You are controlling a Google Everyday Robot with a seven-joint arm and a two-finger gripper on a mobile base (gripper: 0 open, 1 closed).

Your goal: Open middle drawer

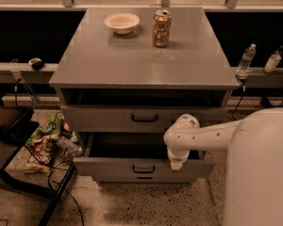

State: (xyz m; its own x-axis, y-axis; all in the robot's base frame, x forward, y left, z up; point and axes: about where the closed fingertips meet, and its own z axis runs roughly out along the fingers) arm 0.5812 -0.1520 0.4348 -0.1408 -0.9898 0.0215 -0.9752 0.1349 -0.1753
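Jaws of the gripper (176, 164) sit at the front edge of the middle drawer (108, 167), right of its loop handle (144, 169); open or closed cannot be told. Drawer stands partly out of the table (132, 65). Risk: an off-centre pull may skew and jam it, or the contact slips off the edge

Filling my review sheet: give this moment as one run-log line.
middle drawer: pulled out | hand: at its front rim, right of handle | cabinet top: bowl, can
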